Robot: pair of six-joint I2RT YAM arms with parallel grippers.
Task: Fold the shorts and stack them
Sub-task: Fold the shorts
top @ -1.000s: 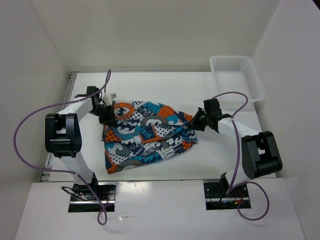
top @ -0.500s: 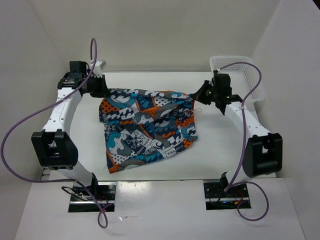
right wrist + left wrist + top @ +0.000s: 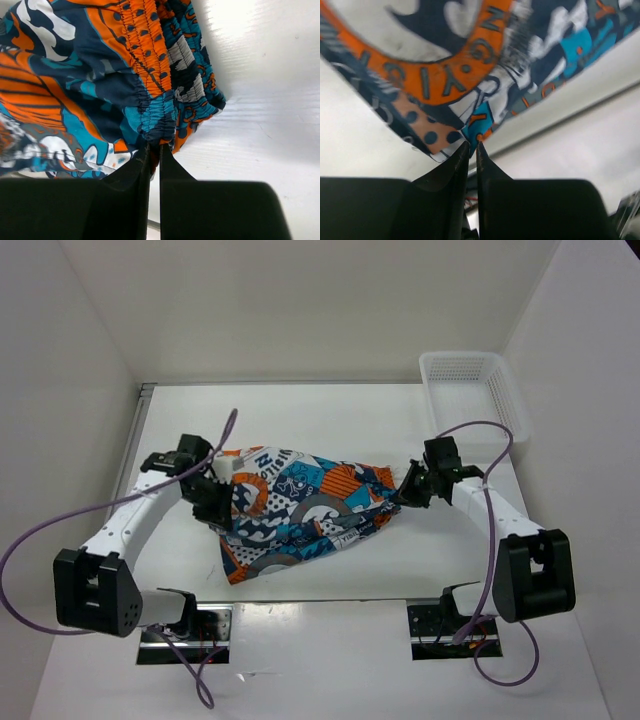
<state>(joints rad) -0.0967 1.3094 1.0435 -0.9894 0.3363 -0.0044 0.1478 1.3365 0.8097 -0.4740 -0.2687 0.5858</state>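
The shorts (image 3: 300, 505), in a blue, orange, grey and white patchwork print, lie bunched in a folded band across the middle of the table. My left gripper (image 3: 218, 508) is at their left end. In the left wrist view its jaws (image 3: 473, 145) stand a slit apart with a corner of the printed cloth (image 3: 445, 75) caught at the tips. My right gripper (image 3: 405, 492) is at the right end. It is shut (image 3: 154, 147) on the gathered elastic waistband of the shorts (image 3: 100, 85), just above the white tabletop.
A white mesh basket (image 3: 470, 390) stands at the back right corner of the table (image 3: 330, 420). White walls close in the back and both sides. Purple cables loop off both arms.
Half a second ago both grippers held the shorts' edge high towards the back. They have since come forward and down, laying that edge over, so the shorts are now a narrower band.
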